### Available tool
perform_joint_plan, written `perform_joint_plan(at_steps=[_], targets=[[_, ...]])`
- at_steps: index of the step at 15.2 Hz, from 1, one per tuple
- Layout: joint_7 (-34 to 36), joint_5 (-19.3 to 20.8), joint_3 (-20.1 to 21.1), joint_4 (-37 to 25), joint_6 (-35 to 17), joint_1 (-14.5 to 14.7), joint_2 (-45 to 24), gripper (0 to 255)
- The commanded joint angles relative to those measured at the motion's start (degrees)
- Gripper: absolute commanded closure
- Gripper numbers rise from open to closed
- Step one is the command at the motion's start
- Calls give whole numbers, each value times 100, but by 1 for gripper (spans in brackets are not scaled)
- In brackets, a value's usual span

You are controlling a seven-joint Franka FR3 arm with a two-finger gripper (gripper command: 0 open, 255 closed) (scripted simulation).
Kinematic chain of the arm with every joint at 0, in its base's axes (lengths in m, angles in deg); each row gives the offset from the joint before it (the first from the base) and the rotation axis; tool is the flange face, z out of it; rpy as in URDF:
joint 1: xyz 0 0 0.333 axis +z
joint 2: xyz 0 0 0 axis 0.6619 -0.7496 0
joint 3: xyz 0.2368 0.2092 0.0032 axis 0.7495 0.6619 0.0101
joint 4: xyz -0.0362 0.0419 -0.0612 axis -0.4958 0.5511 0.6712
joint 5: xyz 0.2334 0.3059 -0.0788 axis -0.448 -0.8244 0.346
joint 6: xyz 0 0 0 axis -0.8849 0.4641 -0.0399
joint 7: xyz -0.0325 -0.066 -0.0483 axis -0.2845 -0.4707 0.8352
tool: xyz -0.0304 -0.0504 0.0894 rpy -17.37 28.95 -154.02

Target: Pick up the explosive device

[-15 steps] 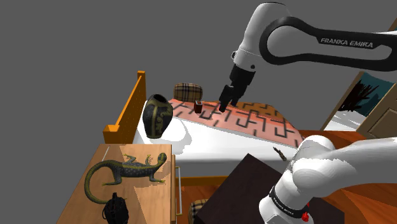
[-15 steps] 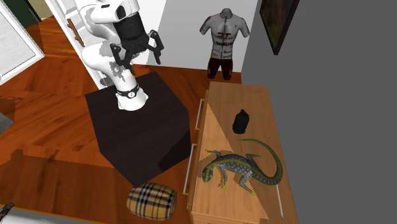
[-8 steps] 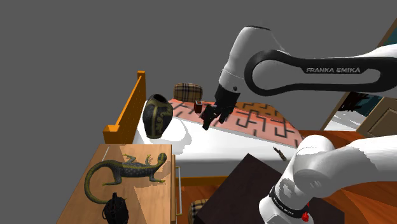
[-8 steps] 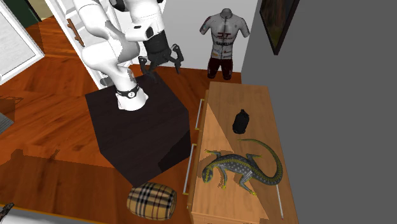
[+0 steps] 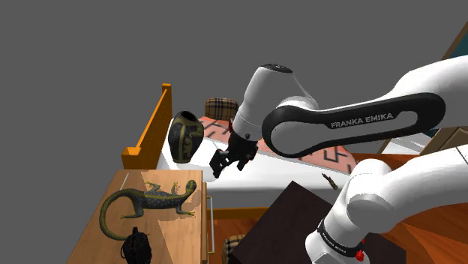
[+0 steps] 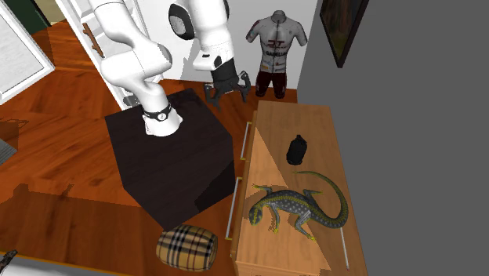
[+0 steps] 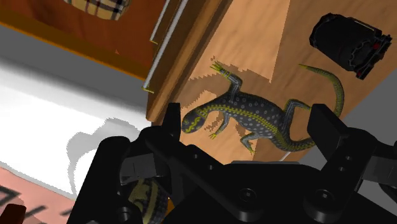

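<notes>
Shoulder view: the white arm bends low over the bed (image 5: 225, 174), and its black end effector (image 5: 223, 159) hangs in the air to the right of a dark patterned vase (image 5: 184, 136). Its two fingers stand wide apart and hold nothing.

The explosive device, a black grenade (image 5: 135, 244), sits on the wooden counter (image 5: 86, 225) at this view's lower left. It is close to the curled tail of a green spotted lizard figure (image 5: 146, 201) but not touching it. A plaid pillow (image 5: 221, 107) lies at the far end of the bed.

In the second exterior view the end effector (image 6: 227, 90) hovers off the counter's (image 6: 313, 125) far end, beside the dark stand (image 6: 168, 168). A torso mannequin (image 6: 274, 47) stands behind it. The grenade (image 6: 296, 150) stands upright on the counter between that end and the lizard (image 6: 298, 208), well apart from the fingers. A plaid cushion (image 6: 186, 247) lies on the floor by the stand.

In the wrist view the end effector (image 7: 248, 127) looks down on the counter (image 7: 254, 44). The lizard (image 7: 254, 118) shows far below between the spread fingers (image 7: 173, 121), and the grenade (image 7: 347, 43) lies past its tail.
</notes>
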Motion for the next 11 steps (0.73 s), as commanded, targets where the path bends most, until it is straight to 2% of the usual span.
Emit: perform_joint_plan(at_steps=[1, 4, 7, 9, 11], targets=[[406, -66, 364, -48, -465, -72, -396, 0], [1060, 3, 943, -200, -1101, -291, -1032, 0], [1867, 355, 1612, -439, -1707, -698, -1746, 0], [2567, 852, 2142, -642, -2075, -1119, -2272, 0], [3522, 1726, 2766, -887, -2385, -1700, -2877, 0]])
